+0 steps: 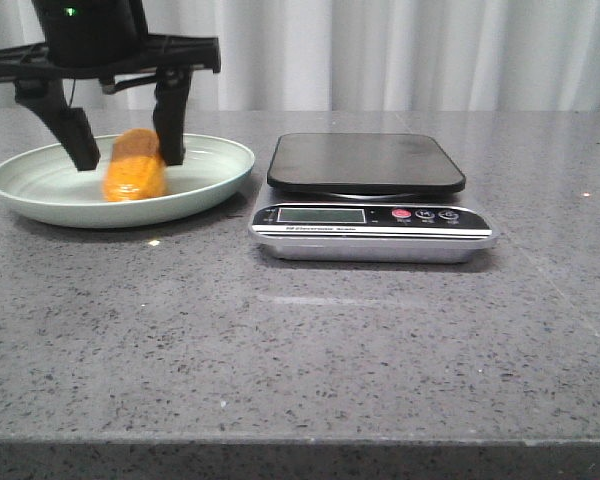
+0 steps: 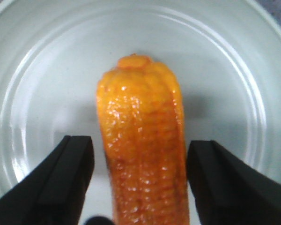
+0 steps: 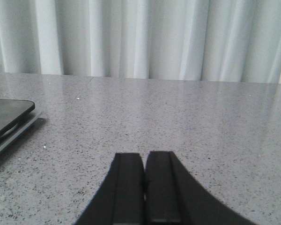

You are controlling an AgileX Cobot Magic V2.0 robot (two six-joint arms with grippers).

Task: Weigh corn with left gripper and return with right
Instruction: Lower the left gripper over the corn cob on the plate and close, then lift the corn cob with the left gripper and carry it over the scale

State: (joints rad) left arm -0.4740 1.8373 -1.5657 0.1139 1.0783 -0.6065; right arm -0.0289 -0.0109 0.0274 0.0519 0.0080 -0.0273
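Grey speckled tabletop (image 1: 310, 330) supports a pale green plate (image 1: 215, 165). Left gripper (image 1: 128, 150) fingers are spread apart, straddling the corn (image 1: 134, 167) lying between them on the plate, with gaps both sides. Right gripper (image 3: 145, 187) fingers are pressed together, empty.

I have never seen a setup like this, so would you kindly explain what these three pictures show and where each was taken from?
This is a two-armed robot at a grey table. The front picture looks forward over the table: a pale green plate sits on the left, a kitchen scale to its right. The other two come from cameras on the wrists. The left pincer is open, its fingers either side of an orange corn cob lying on the plate, with gaps showing, so nothing is held yet. The right pincer is shut and empty, above bare table, with the scale's edge off to one side.
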